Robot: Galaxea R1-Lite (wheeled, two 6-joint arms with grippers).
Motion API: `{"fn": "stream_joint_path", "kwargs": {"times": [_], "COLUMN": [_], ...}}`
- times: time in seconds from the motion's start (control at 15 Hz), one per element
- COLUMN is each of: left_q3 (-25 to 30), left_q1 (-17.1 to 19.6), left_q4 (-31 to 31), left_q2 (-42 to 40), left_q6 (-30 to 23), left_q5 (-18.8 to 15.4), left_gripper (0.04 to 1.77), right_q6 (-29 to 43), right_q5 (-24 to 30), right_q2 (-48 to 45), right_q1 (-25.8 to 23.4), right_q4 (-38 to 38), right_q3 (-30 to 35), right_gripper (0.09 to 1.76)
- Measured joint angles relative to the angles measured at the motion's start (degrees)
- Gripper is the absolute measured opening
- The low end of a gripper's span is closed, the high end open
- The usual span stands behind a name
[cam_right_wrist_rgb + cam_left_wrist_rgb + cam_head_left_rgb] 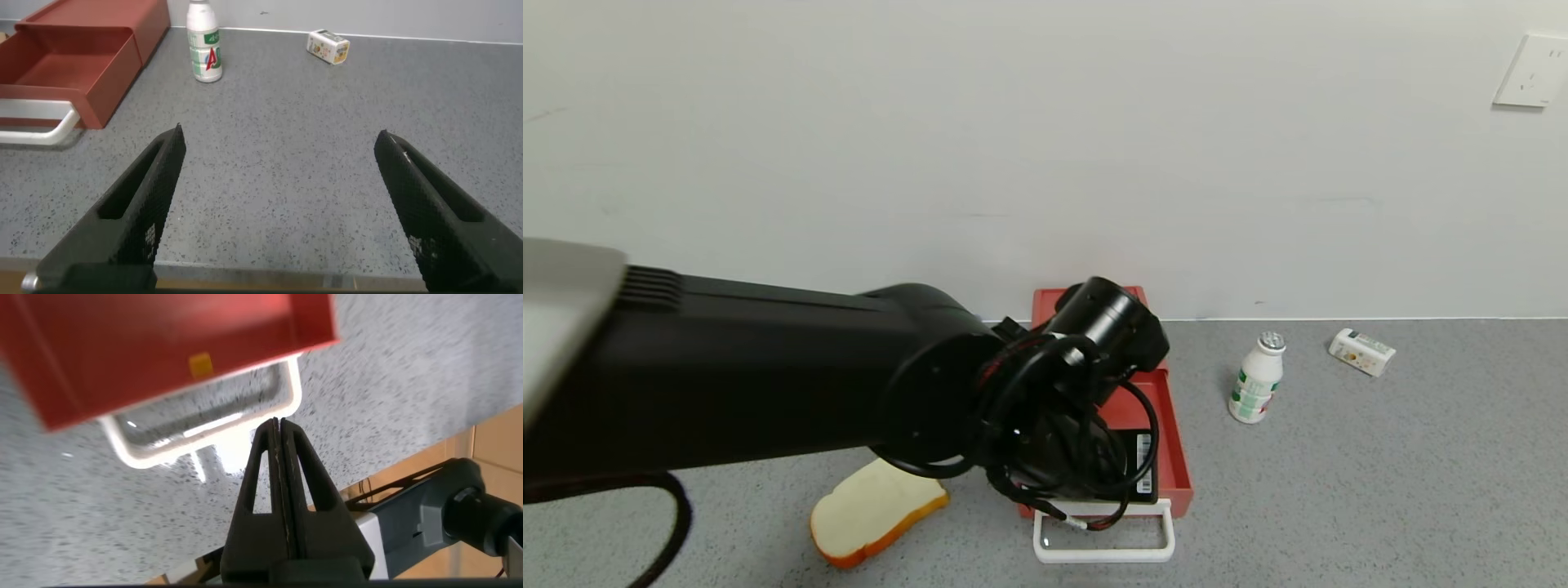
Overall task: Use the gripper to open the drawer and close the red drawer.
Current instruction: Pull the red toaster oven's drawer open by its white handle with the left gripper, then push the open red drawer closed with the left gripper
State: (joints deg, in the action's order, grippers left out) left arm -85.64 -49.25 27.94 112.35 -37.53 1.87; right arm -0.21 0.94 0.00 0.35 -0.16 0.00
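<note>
While the right gripper (278, 212) idles released well off, the left gripper (278, 429), jaws clenched empty, hovers just before the white handle (204, 433) of the pulled-out drawer (1168, 457) on the table (1380, 490).

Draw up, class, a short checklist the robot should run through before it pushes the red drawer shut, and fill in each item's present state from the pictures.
1. Tray slid out of the drawer, so there is something to close: ok.
2. White handle free and not gripped: ok; the left wrist view shows it apart from the fingertips.
3. Left gripper shut and lined up near the handle for a push: ok.
4. Nothing in the tray standing above its walls: ok; the arm hides most of the tray in the head view, but the wrist views show it empty.
5. Bread slice and bottle clear of the tray's path: ok.
6. Right gripper out of the way: ok; open above bare counter.
</note>
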Motion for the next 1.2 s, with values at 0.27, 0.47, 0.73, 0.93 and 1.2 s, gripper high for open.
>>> {"fn": "stream_joint_path", "kwargs": {"times": [0.27, 0.47, 0.73, 0.93, 1.2], "left_q3": [-0.9, 0.6, 8.9, 17.2, 25.4], "left_q1": [3.2, 8.0, 18.0, 24.3, 27.4], "left_q4": [0.3, -0.2, -9.1, -19.7, -28.4], "left_q2": [-8.2, -13.2, -20.2, -24.9, -28.9], "left_q6": [9.4, 17.2, 31.6, 39.1, 42.9], "left_q5": [1.7, 0.2, -14.1, -20.3, -22.9], "left_gripper": [0.11, 0.11, 0.11, 0.11, 0.11], "right_q6": [0.0, 0.0, 0.1, 0.1, 0.0], "right_q5": [0.0, 0.0, 0.0, 0.0, 0.0], "right_q2": [0.0, 0.0, 0.0, 0.0, 0.0], "right_q1": [0.0, 0.0, 0.0, 0.0, 0.0], "right_q4": [0.0, 0.0, -0.1, -0.1, -0.1], "right_q3": [0.0, 0.0, 0.0, 0.0, 0.0], "right_gripper": [1.70, 1.70, 1.70, 1.70, 1.70]}}
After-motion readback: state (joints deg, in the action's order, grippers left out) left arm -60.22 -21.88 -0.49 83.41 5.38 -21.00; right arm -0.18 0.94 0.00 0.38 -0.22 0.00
